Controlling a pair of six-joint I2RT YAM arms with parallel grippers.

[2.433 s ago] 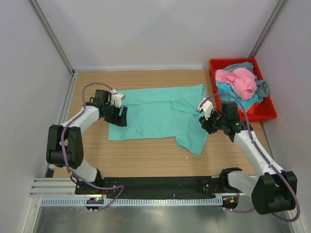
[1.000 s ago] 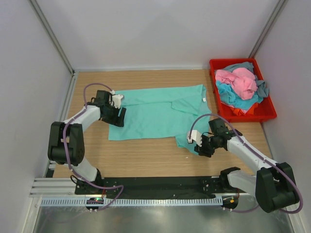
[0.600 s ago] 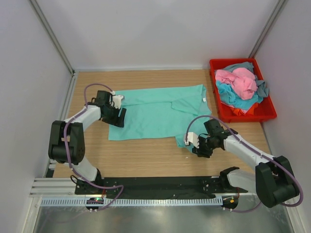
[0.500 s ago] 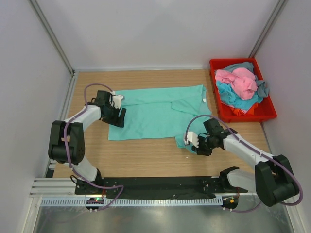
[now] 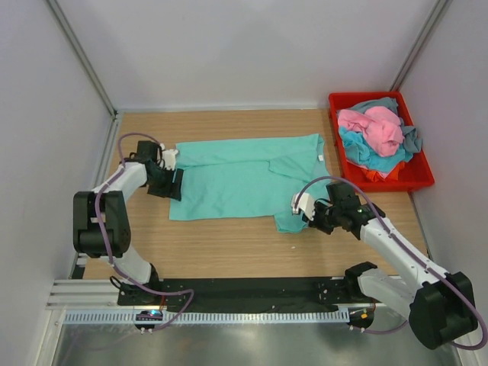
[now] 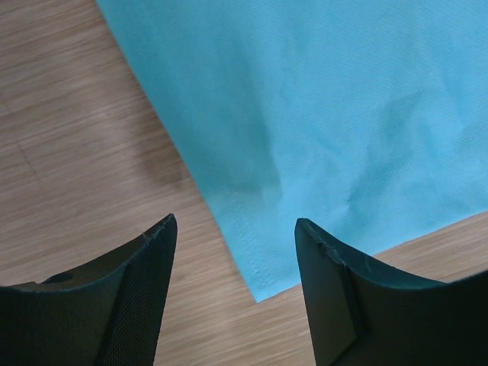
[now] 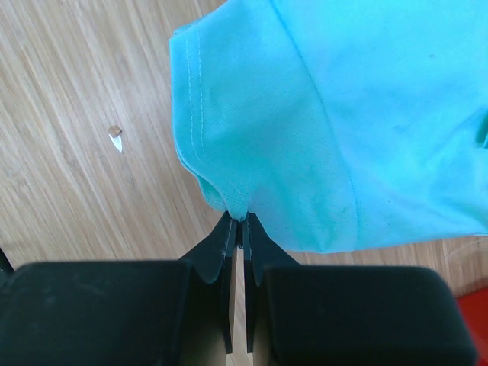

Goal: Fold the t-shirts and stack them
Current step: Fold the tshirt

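While the shirt [image 5: 244, 179] lies long axis left-right on the bench [image 5: 229, 244], the right end effector [image 7: 238, 221] clamps its sleeve [image 7: 252, 152]; the left end effector [image 6: 235, 225] gapes.

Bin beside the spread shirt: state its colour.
The bin is red; the top external view shows it best.

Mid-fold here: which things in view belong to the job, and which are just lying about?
Job: teal-green t-shirt, its hem pinched in the right pincer; left pincer, open over its corner; pink shirt, turquoise-blue shirt, grey-blue shirt.
Lying about: red bin holding those shirts; white fleck on the table.
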